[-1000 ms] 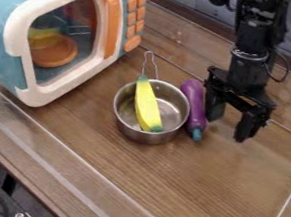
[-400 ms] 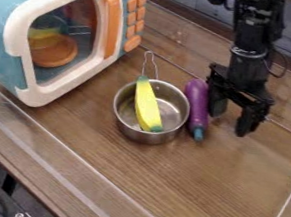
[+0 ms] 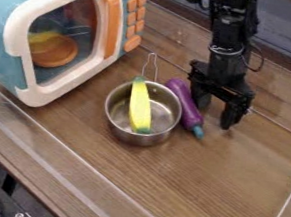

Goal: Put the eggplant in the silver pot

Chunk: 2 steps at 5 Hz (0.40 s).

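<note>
The eggplant (image 3: 185, 106) lies on the table just beside the silver pot (image 3: 142, 113), outside its right rim (a yellow-green toy (image 3: 138, 105) already fills the pot). The gripper (image 3: 214, 101) hangs just right of it, jaws spread and empty. A good grasp centres over the purple body and closes across its narrow width, clear of the rim.

No legible text, labels, brands or nos. anywhere in the camera view. Toy microwave (image 3: 58, 30): orange buttons on the panel by its door, no readable markings at this res. Silver pot (image 3: 141, 114), eggplant (image 3: 189, 105) & black hand (image 3: 216, 106): no print or logos visible. Worktop (image 3: 218, 191): plain wood grain, no signs.
</note>
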Each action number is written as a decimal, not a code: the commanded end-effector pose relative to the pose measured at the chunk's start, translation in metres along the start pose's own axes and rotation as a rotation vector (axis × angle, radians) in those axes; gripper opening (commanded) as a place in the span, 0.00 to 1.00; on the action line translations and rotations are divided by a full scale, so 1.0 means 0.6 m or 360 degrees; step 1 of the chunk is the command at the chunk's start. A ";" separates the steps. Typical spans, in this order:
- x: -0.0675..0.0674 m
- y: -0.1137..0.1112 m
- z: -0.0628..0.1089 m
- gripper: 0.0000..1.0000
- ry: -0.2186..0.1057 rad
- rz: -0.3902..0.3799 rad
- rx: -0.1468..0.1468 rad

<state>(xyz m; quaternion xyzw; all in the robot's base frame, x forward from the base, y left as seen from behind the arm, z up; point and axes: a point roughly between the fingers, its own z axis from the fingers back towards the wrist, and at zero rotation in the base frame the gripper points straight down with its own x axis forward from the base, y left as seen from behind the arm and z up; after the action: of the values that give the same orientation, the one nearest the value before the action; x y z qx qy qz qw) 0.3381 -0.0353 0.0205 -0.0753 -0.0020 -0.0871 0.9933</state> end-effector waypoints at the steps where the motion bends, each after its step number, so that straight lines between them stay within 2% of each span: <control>1: -0.010 -0.004 0.026 1.00 -0.0055 -0.0031 0.0001; 2: -0.020 0.004 0.028 1.00 -0.0038 -0.0147 -0.0009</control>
<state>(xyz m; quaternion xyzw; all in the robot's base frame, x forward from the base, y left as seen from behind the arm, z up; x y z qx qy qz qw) 0.3226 -0.0322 0.0213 -0.0811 0.0061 -0.1341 0.9876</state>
